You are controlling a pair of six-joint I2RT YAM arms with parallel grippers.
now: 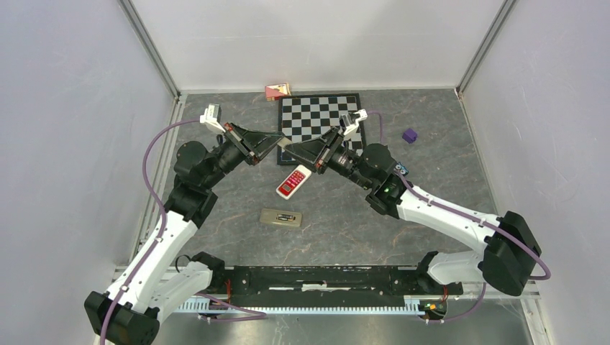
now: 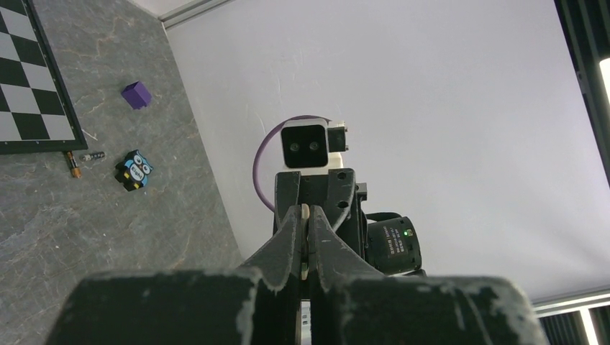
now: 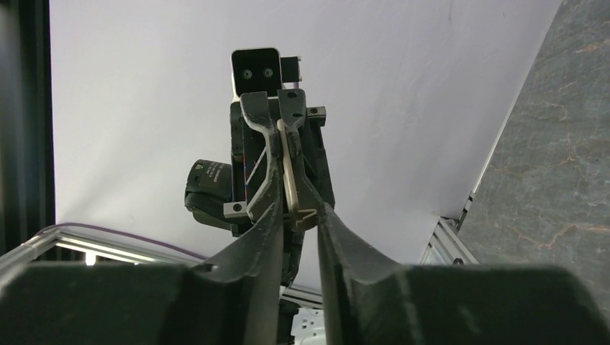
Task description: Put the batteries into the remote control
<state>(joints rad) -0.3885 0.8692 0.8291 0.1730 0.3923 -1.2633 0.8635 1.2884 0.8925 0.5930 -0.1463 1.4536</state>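
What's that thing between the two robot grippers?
A thin beige plate, seen edge-on. The left gripper is shut on it, and the right gripper reaches around its other end. Both wrist views show it.

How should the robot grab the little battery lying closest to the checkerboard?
Grip the battery around its middle, coming straight down from above. It lies flat on the table, so only its long rounded sides are free to pinch. One end points at the checkerboard and a second battery lies close beside it, so a sideways approach looks crowded.
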